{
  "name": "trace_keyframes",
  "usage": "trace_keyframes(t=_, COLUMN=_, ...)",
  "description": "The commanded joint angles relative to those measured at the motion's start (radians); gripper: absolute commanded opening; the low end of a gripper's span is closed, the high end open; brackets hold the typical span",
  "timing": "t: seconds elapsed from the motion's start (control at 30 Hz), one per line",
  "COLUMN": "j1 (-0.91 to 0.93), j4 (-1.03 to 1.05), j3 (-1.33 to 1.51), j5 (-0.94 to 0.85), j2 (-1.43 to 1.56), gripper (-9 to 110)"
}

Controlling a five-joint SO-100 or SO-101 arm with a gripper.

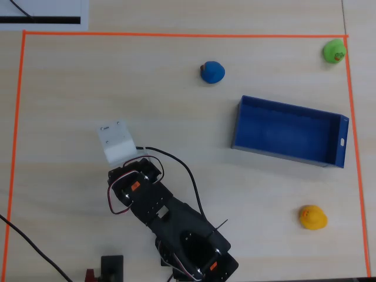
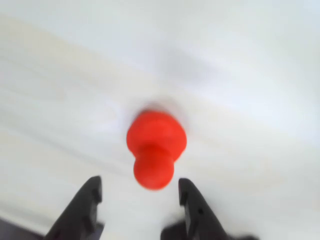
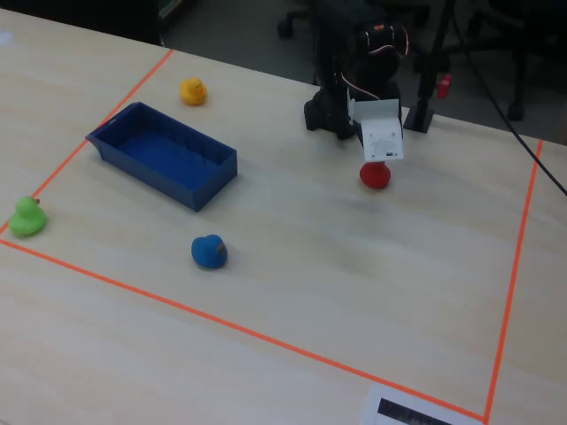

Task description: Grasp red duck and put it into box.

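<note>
The red duck [image 2: 156,150] sits on the pale wooden table just ahead of my gripper [image 2: 140,184], whose two dark fingers stand apart on either side of its near end without touching it. In the fixed view the red duck [image 3: 376,175] shows just below the white wrist camera mount [image 3: 383,140]. In the overhead view that mount [image 1: 116,141] hides the duck and the fingers. The blue box [image 1: 288,155] lies empty to the right of the arm there, and at the left in the fixed view [image 3: 208,184].
A blue duck [image 1: 212,72] [image 3: 209,252], a yellow duck [image 1: 312,217] [image 3: 193,90] and a green duck [image 1: 334,51] [image 3: 28,216] stand apart around the box. Orange tape [image 1: 176,34] frames the work area. Cables [image 1: 191,176] loop beside the arm.
</note>
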Motion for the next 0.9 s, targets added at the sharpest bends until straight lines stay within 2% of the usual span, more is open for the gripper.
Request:
trace_keyframes(t=0.0, j1=-0.011, j4=0.049, j3=0.031, j5=0.057, j2=0.008, gripper=22)
trace_keyframes(t=0.37, j1=0.051, j4=0.038, j3=0.253, j5=0.077, j2=0.110, gripper=23)
trace_keyframes(t=0.87, j1=0.021, j4=-0.017, j3=0.183, j5=0.103, j2=0.061, gripper=24)
